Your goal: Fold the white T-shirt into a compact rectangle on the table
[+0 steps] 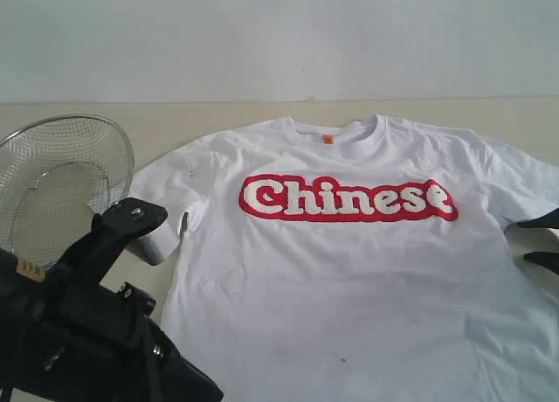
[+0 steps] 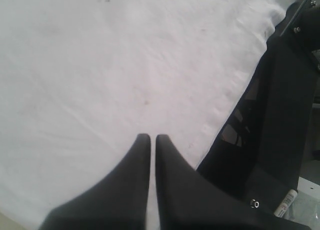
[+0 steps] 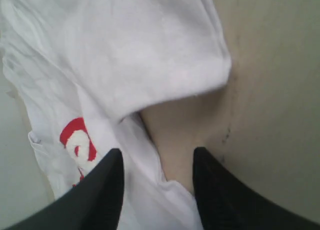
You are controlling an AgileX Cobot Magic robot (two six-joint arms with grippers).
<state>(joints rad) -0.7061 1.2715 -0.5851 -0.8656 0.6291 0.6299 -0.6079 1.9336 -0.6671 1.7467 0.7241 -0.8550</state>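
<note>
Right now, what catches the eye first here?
The T-shirt lies spread face up on the table, red "Chinese" lettering across its chest. A wire basket stands at left beside one sleeve. The right gripper is open by the other sleeve; the left gripper is shut over the fabric.

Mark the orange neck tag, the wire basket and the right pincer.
orange neck tag (image 1: pixel 327 139): exterior view, centre of tag.
wire basket (image 1: pixel 52 170): exterior view, on its mesh wall.
right pincer (image 3: pixel 158 152): right wrist view, midway between its fingertips.
</note>
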